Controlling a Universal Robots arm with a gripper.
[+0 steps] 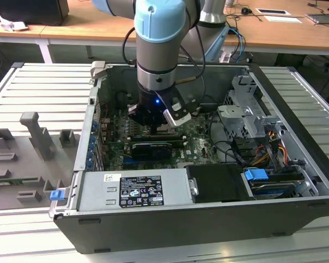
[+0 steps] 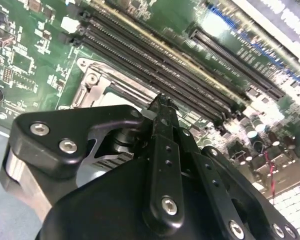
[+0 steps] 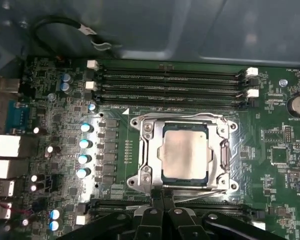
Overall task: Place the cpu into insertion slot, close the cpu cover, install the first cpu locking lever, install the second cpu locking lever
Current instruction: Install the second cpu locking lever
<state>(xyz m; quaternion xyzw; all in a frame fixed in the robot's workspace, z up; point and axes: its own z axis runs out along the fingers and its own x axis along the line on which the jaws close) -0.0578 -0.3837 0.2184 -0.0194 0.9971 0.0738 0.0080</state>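
First wrist view: your gripper [image 3: 162,200] sits just beside the socket's edge, jaws together | cpu [image 3: 184,151], tan-silver square, lies in the insertion slot [image 3: 162,177] under the closed cpu cover [image 3: 150,150].

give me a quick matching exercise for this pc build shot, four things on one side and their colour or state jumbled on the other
Things:
1. cpu
2. cpu cover
3. memory slots
4. gripper

Descriptions:
a. long, dark and empty, beside the socket
b. black, low over the socket's edge
c. tan metal face, seated in the insertion slot
d. silvery frame lying flat around the chip

Pairs: 1-c, 2-d, 3-a, 4-b
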